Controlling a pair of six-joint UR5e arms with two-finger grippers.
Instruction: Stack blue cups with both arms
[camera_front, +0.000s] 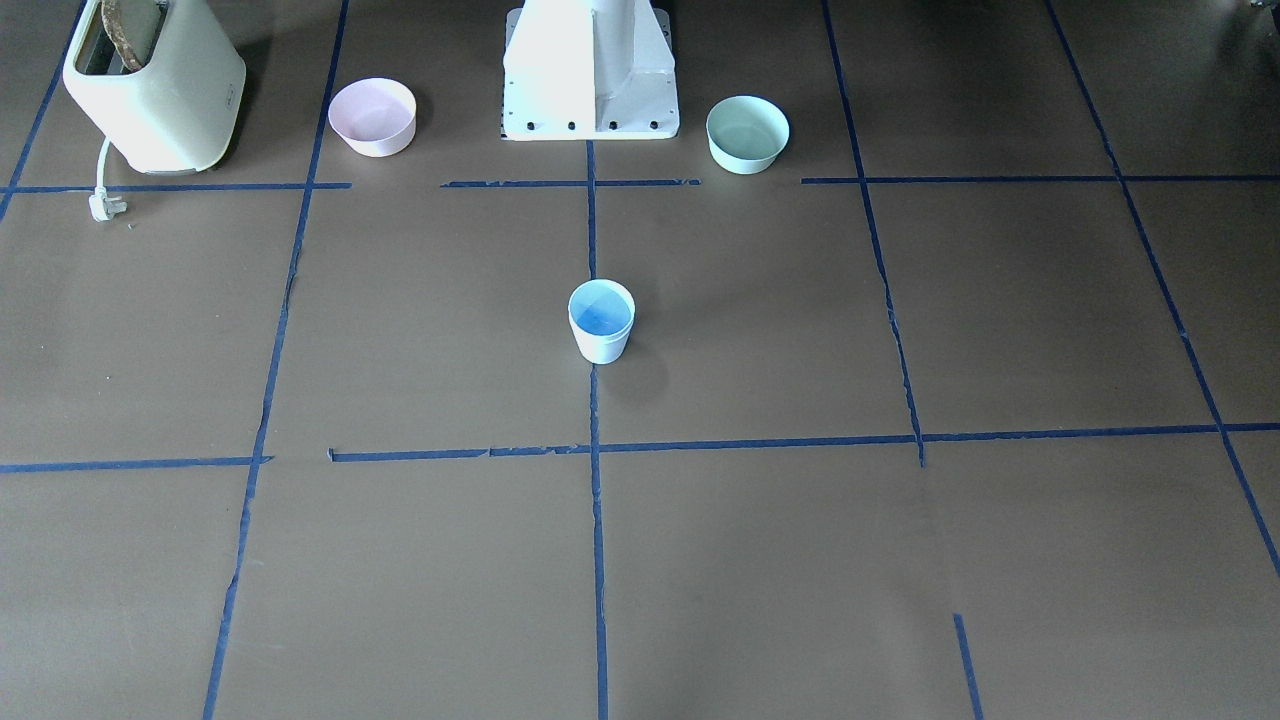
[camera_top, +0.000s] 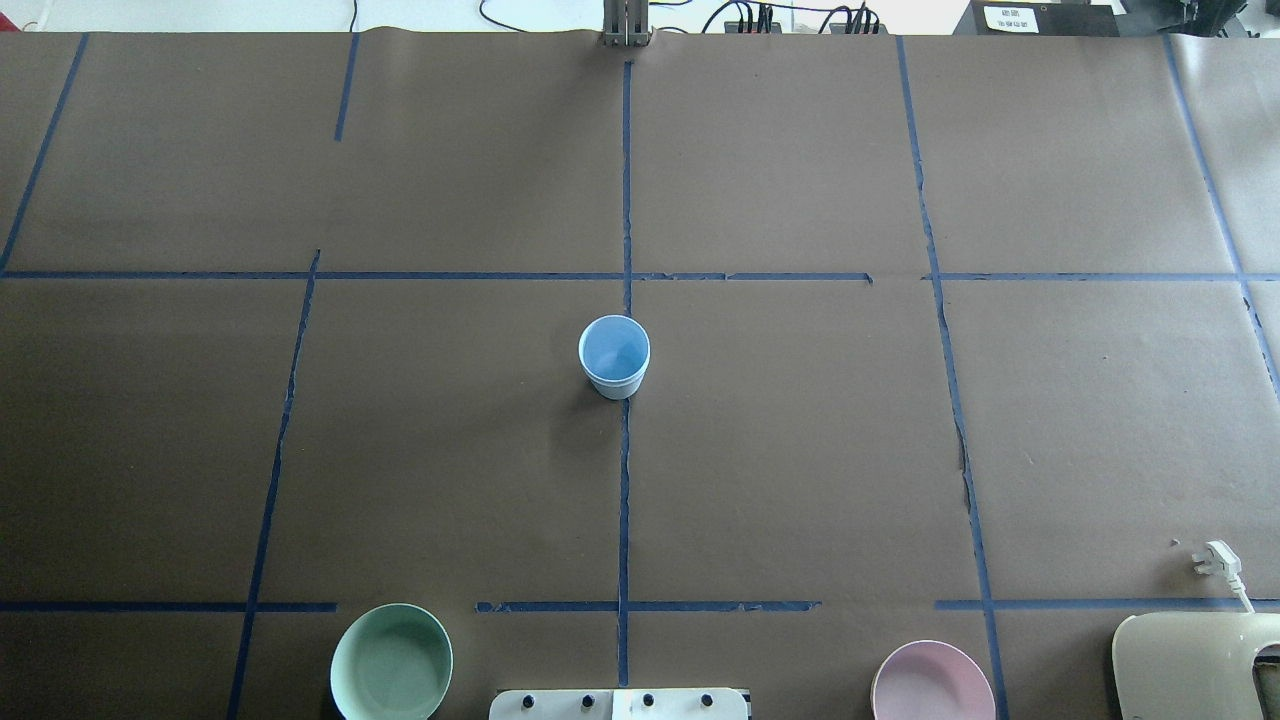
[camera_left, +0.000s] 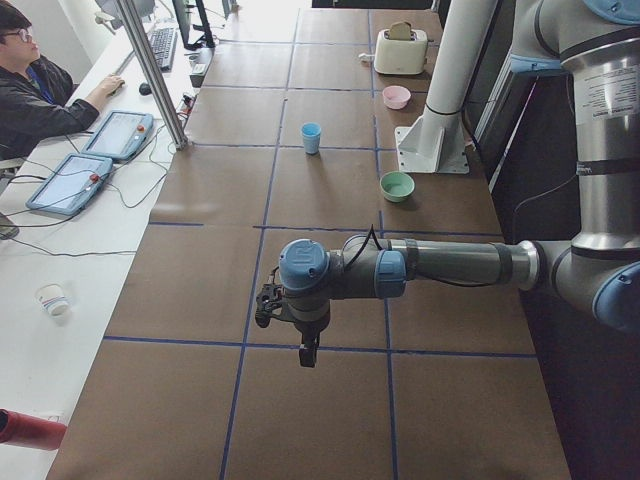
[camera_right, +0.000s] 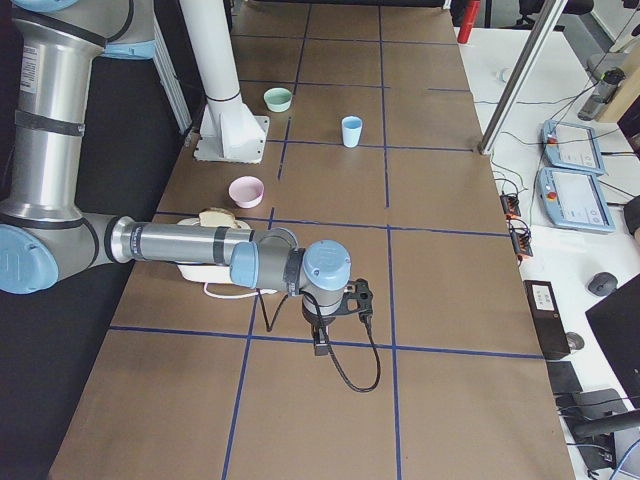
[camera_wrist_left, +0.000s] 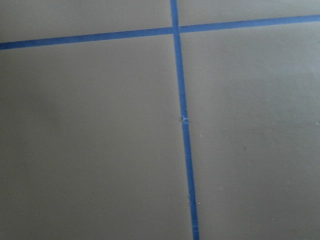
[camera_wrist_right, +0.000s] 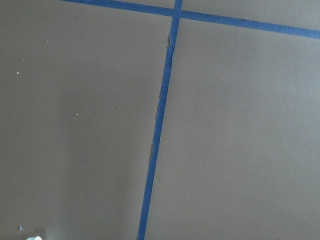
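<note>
Only one blue cup (camera_front: 601, 320) shows anywhere on the table. It stands upright on the centre tape line, in the middle of the front-facing frame, and nothing touches it. No second one lies loose in any view. I cannot tell from here whether another sits nested inside it.

Both arms are well away from it. In the left side view, the left arm (camera_left: 400, 268) reaches across the lower middle of the frame, and its gripper (camera_left: 264, 308) hangs over bare paper. In the right side view, the right arm (camera_right: 180, 243) does the same low in the frame, and its gripper (camera_right: 360, 298) is likewise over nothing. Each gripper shows only in its side view, so I cannot tell whether the fingers are apart or together. Neither has anything in it that I can see. Both wrist cameras show only paper and tape.

My guess is that the stacking is done and the arms are parked. If so, nothing more is called for except keeping clear of the cup. If not, a second cup must first be found.

The pink bowl (camera_front: 372, 117), the green bowl (camera_front: 747, 133) and the toaster (camera_front: 150, 85) sit along the top of the front-facing frame, well apart from the cup.
</note>
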